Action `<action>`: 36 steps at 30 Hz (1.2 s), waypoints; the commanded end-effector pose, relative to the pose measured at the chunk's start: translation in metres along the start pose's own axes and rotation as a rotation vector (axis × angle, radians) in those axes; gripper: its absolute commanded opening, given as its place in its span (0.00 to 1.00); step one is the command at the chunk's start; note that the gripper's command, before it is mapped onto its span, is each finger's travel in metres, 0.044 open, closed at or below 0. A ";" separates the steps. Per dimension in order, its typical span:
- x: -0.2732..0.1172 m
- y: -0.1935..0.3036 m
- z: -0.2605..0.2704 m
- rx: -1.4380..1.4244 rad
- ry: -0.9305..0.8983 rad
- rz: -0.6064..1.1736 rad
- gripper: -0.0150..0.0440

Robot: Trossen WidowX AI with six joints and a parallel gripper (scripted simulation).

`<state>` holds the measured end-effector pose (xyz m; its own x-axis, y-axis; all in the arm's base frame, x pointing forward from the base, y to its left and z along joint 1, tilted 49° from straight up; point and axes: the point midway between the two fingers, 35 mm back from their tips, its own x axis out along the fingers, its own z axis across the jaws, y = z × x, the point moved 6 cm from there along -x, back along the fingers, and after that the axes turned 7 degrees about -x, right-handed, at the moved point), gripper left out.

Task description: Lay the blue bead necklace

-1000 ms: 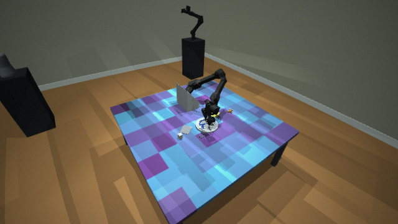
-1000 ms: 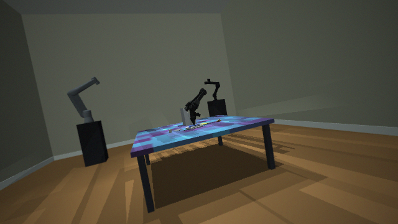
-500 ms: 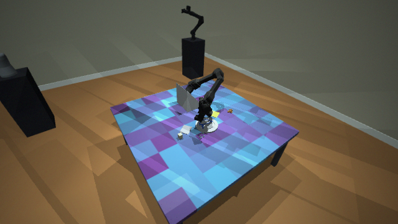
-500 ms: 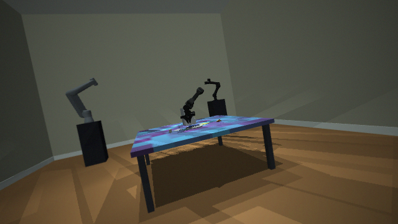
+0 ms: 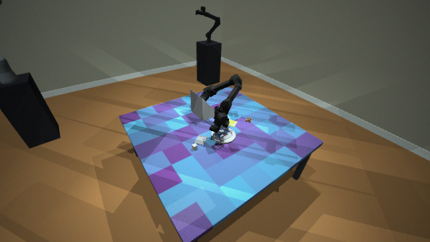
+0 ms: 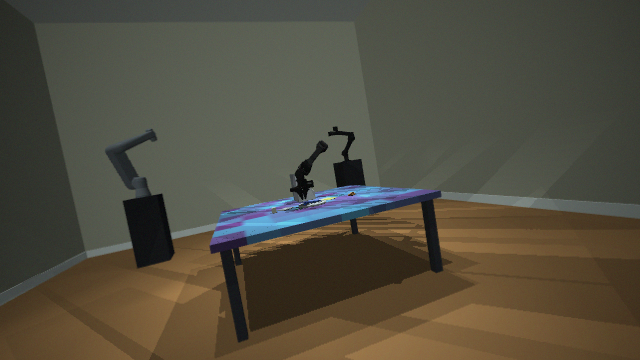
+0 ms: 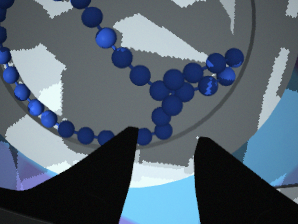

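Note:
The blue bead necklace (image 7: 140, 75) lies on the round bead board (image 7: 95, 100) (image 5: 232, 138). In the wrist view its left run curves close to the board's groove. At the right its beads are bunched in a doubled strand inside the groove line, and another strand runs from there up to the upper left across the board. My gripper (image 7: 166, 141) (image 5: 218, 131) (image 6: 303, 197) points down over the board's edge, fingers partly open with nothing held between them. The left fingertip overlaps the bottom beads in view; whether it touches them I cannot tell.
A grey upright panel (image 5: 201, 107) stands beside the arm. A white flat piece (image 5: 201, 140) and a small pale cube (image 5: 194, 146) lie near the board. A yellow piece (image 5: 232, 123) and a small orange object (image 5: 248, 119) lie behind it.

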<state>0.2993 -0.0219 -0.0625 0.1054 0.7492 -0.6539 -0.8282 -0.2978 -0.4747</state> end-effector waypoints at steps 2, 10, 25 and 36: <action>0.005 0.000 0.000 0.001 0.000 0.000 0.46; 0.018 0.001 0.001 0.005 -0.003 0.003 0.46; 0.029 0.001 0.001 0.003 -0.002 0.007 0.41; 0.029 0.001 0.001 0.003 -0.002 0.007 0.25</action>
<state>0.3007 0.0001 -0.0817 0.0991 0.7481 -0.6562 -0.8312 -0.3003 -0.4679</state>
